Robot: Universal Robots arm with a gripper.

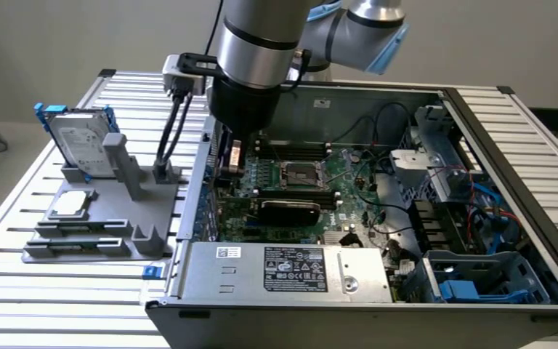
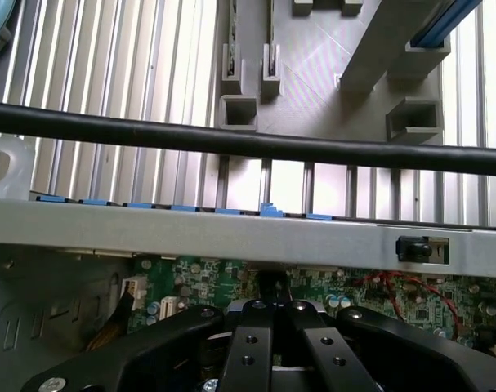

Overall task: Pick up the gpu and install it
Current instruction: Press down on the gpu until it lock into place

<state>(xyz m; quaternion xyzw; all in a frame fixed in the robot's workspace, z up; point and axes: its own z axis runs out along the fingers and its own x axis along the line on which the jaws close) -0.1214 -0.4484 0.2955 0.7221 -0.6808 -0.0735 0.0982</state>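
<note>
Slatted metal desk (image 1: 27, 291) carries an open PC case (image 1: 376, 298) and a grey fixture (image 1: 104, 218) holding a hard drive (image 1: 81, 142) in a blue frame. Exterior view: arm reaches down into the case over the motherboard (image 1: 304, 182), at the exterior view's left side; black shroud of the gpu (image 1: 289, 211) lies low on the board, below the CPU socket. Wrist view: fingers (image 2: 274, 314) drawn together (nothing between them that I can make out), just above the board, case wall (image 2: 231, 233) and a black cable (image 2: 248, 143) beyond
</note>
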